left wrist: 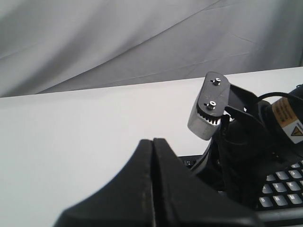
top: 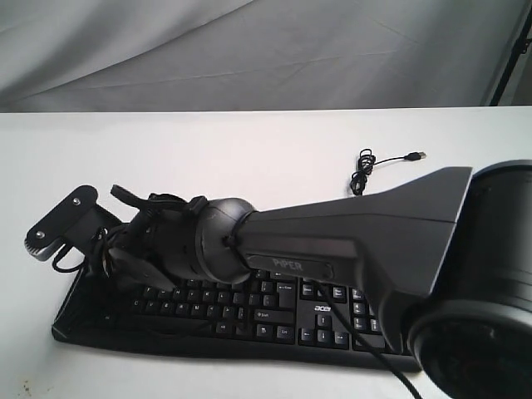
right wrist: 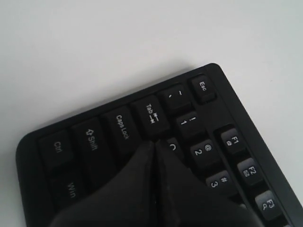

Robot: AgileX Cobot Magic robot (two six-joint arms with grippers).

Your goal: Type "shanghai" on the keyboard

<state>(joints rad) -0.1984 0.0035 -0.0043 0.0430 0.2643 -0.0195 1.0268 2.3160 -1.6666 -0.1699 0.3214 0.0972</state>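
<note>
You are reaching your right arm (top: 349,241) across the wide black keyboard with small white letters (top: 249,312), all the way to its left end. The keyboard is lying flat on the white table (top: 208,158), close to the front edge. Its thin black cable (top: 362,173) is sitting coiled on the table behind it, out of your way.

The right gripper (right wrist: 155,143) is pointing down at the keys with its two black jaws pressed together. That is making one thin tip, so you are likely poking just one key and not its neighbours. The tip is hanging just beside the Tab key (right wrist: 151,114) and the Caps Lock key (right wrist: 121,126). I think you are working here because "s" and "a" are in this corner. I cannot tell if the tip is touching a key.

The left gripper (left wrist: 152,142) is also pressing its jaws together and holding nothing. It is waiting off the keyboard's left end, looking at the right wrist, probably giving the right arm room.
</note>
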